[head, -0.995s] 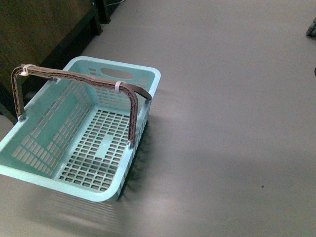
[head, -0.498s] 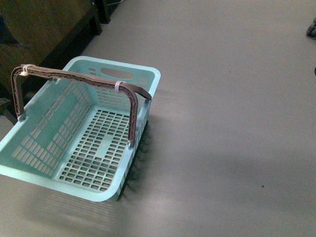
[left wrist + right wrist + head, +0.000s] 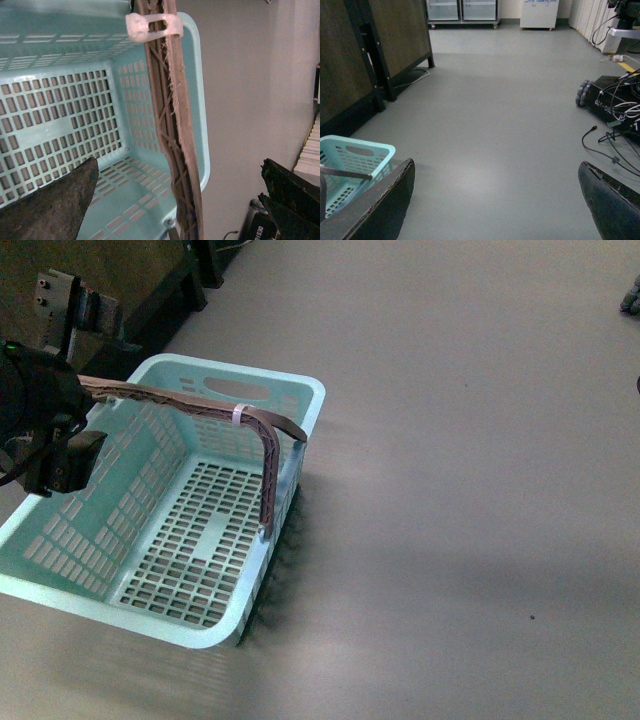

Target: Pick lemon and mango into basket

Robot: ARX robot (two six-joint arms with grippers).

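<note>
One black label (image 3: 260, 229) near basket (image 3: 198, 75) reads "DESIG".

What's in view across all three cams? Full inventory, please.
basket: 1, teal, on the floor to the robot's front-left; no fruit seen in it
handle: 1, brown, arched over the basket
zip tie: at least 1, white, on the handle
lemon, mango: 0 in view
floor: grey, all around
wooden furniture: dark brown, behind the basket
cables: several, black, on the floor to the right
wheeled unit: 1, black, by the cables
left gripper: black, open, above the basket by its handle
right gripper: black, open, holding nothing, over bare floor
</note>
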